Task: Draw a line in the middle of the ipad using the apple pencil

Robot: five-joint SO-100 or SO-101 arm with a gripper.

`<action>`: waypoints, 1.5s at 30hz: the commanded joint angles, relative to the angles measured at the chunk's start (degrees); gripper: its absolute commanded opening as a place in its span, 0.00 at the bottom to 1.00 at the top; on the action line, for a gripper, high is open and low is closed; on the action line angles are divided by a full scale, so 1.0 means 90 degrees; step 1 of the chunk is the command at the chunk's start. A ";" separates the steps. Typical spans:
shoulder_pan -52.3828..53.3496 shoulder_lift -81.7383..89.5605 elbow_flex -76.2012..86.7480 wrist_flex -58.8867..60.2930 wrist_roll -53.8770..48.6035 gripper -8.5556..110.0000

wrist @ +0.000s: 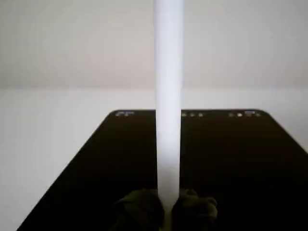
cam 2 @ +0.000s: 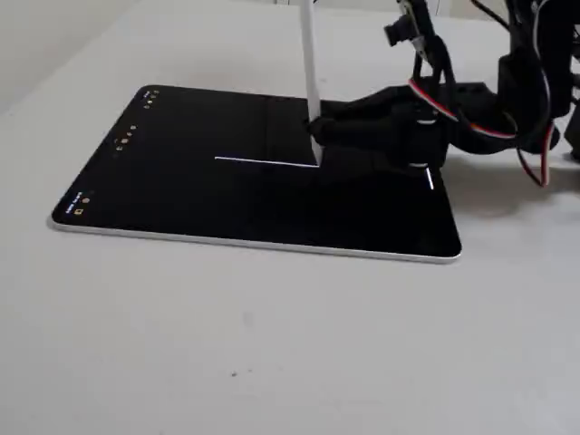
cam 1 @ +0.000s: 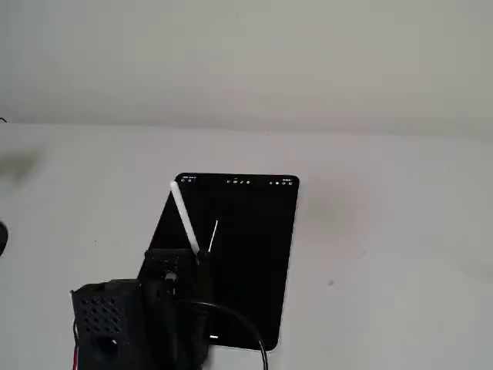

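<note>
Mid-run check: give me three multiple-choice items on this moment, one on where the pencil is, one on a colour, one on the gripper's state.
1. Where is the apple pencil?
A. Lying flat on the table beside the tablet
B. Standing nearly upright over the ipad, its tip at the end of the line
C. Off the table entirely

2. What colour is the drawn line?
A. White
B. Red
C. Blue

3. What state is the gripper in?
A. Open and empty
B. Shut on a cable
C. Shut on the apple pencil

Key: 1 B, a fixed view shows the pencil rising from the screen where the stroke ends. 2 A, the stroke reads white on the black screen in both fixed views. 3 C, the wrist view shows the fingers pressed against the pencil's shaft.
</note>
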 commanded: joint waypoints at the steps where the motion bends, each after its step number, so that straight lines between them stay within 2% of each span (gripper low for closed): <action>1: -0.0039 -0.0049 0.0176 -0.0078 0.0107 0.07; 10: 0.0039 0.0879 0.0225 -0.0010 0.0176 0.07; 14: 0.0195 0.2598 0.0400 0.1270 0.0293 0.07; 17: 0.0283 0.4619 0.0508 0.3047 0.0557 0.07; 21: 0.0264 0.7598 0.0508 0.6064 0.1240 0.07; 26: 0.0391 1.0566 0.0518 0.9756 0.3203 0.07; 33: 0.0762 1.2979 0.0156 1.4072 0.6230 0.07; 38: 0.0957 1.4023 0.0205 1.5977 0.7754 0.07; 43: 0.0850 1.5684 0.0713 1.7461 0.8467 0.07; 45: 0.0850 1.5703 0.0752 1.7910 0.8867 0.07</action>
